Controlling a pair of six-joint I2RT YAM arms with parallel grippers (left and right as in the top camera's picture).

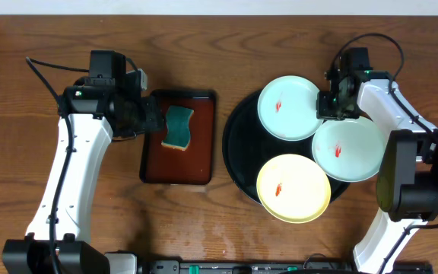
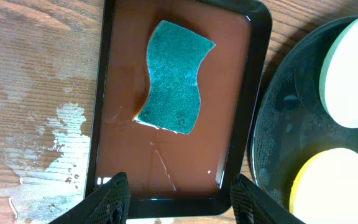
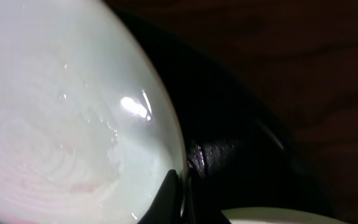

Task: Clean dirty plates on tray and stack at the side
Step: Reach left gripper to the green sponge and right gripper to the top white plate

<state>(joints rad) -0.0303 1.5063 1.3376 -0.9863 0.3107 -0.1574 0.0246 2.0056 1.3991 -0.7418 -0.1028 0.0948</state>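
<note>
Right hand is pinched fully closed on the rim of the mint plate, which lies just to that hand's left on the black tray. The wrist view shows the fingertips thin on the plate's edge, so the grip looks shallow. The second mint plate sits right below the hand, partly under it, and the yellow plate is further toward the arm's base. All three show a red smear, so none is clean yet.

I judge the step as steadying or lifting this plate for wiping. To do it well, I'd lift slowly and keep the plate level, watching for rim slip and for dragging the neighbour plate.

Left hand is half open and empty, hovering over the small brown tray. The green sponge lies ahead of its fingers.

The bench is dark wood grain with a wet streaky patch left of the left hand, and the brown tray looks wet and glossy. No room is visible beyond the bench.
</note>
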